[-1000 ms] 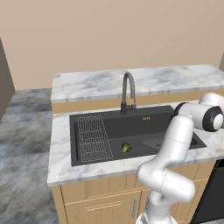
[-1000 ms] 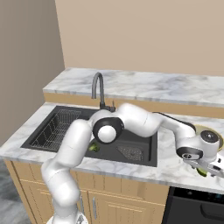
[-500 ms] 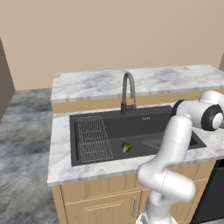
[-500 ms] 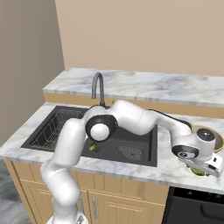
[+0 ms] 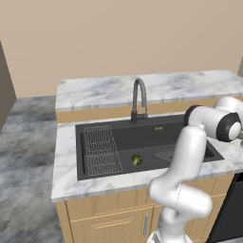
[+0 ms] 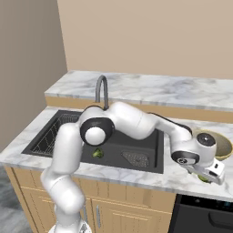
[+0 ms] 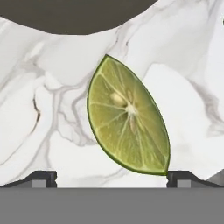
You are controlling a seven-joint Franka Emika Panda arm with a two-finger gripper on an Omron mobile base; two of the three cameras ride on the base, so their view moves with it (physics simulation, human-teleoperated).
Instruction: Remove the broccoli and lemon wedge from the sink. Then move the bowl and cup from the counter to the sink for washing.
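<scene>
Sitting low in the black sink (image 5: 118, 142), the bumpy dark green broccoli (image 5: 136, 160) shows in the left base view. Right base view: the gripper (image 6: 208, 175) hangs over the counter (image 6: 182, 177) beside the tan bowl (image 6: 222, 144). Hand view: fingertips (image 7: 41, 178) spread wide, holding nothing, the lemon wedge (image 7: 127, 116) lying cut-face-up on marble between them.

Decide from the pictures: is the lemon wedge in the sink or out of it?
Out. The lemon wedge lies cut face up on the white marble counter, between the open gripper's fingertips, not in the black sink.
</scene>
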